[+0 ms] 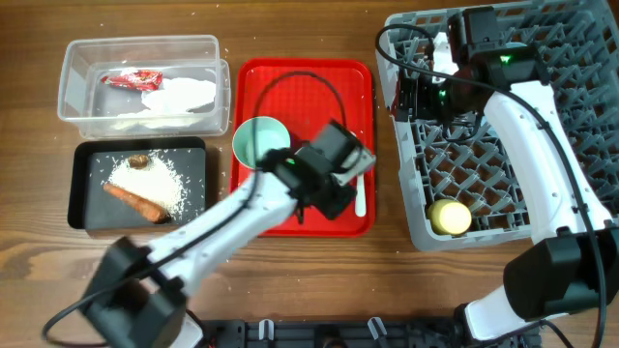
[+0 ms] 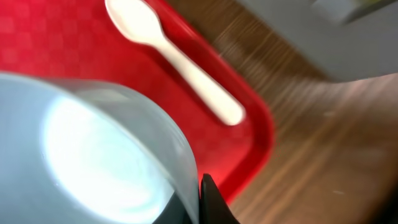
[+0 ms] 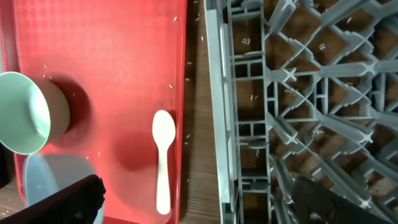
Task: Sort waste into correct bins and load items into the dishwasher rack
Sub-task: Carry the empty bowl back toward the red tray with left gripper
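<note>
My left gripper (image 2: 200,199) is shut on the rim of the pale blue cup (image 2: 93,155) over the red serving tray (image 2: 56,37). In the overhead view the gripper (image 1: 327,186) hides the cup. The cup's edge shows in the right wrist view (image 3: 56,177). A pale teal bowl (image 1: 259,143) and the white spoon (image 1: 360,195) lie on the tray. My right gripper (image 3: 199,208) is open and empty over the left edge of the grey dishwasher rack (image 1: 571,116). A yellow cup (image 1: 450,217) sits in the rack's front left corner.
The clear tub (image 1: 77,68) at the back left holds the red wrapper (image 1: 132,79) and white napkin (image 1: 179,95). The black tray (image 1: 82,193) in front of it holds rice (image 1: 160,179), a carrot piece (image 1: 135,200) and a brown scrap (image 1: 139,160).
</note>
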`<state>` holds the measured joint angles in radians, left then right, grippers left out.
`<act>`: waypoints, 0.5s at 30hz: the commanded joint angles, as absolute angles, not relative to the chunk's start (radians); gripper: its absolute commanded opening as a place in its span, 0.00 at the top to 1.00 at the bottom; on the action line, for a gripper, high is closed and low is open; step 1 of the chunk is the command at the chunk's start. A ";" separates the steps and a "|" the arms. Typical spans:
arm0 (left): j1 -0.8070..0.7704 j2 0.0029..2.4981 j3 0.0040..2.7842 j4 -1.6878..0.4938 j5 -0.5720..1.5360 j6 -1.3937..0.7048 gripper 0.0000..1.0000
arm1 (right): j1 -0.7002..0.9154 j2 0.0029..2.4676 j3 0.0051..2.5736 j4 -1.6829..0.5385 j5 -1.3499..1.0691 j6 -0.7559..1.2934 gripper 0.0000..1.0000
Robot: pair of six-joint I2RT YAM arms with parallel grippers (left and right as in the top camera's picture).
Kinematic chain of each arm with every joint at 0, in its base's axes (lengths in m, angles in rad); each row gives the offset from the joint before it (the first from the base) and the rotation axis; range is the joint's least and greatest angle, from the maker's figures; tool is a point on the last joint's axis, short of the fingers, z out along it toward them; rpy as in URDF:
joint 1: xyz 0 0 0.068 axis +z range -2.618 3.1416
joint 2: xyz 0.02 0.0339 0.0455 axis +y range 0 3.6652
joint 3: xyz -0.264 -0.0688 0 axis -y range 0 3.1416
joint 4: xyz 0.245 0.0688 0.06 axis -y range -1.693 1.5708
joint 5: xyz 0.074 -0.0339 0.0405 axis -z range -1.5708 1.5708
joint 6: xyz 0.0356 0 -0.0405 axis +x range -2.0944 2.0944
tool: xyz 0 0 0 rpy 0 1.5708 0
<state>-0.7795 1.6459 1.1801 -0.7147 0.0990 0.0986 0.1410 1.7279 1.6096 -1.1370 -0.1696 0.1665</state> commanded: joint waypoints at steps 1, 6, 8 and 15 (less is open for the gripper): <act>-0.808 1.750 1.183 -0.690 -0.084 0.100 0.96 | 0.142 1.719 1.609 -1.142 -0.149 0.159 0.00; -0.808 1.775 1.183 -0.691 -0.083 0.096 0.73 | 0.142 1.719 1.609 -1.141 -0.149 0.158 0.00; -0.808 1.775 1.184 -0.688 -0.084 0.080 0.49 | 0.142 1.719 1.609 -1.141 -0.149 0.156 0.00; -0.695 1.650 1.411 -0.799 -0.060 -0.124 0.40 | 0.142 1.718 1.610 -1.114 -0.209 0.130 0.00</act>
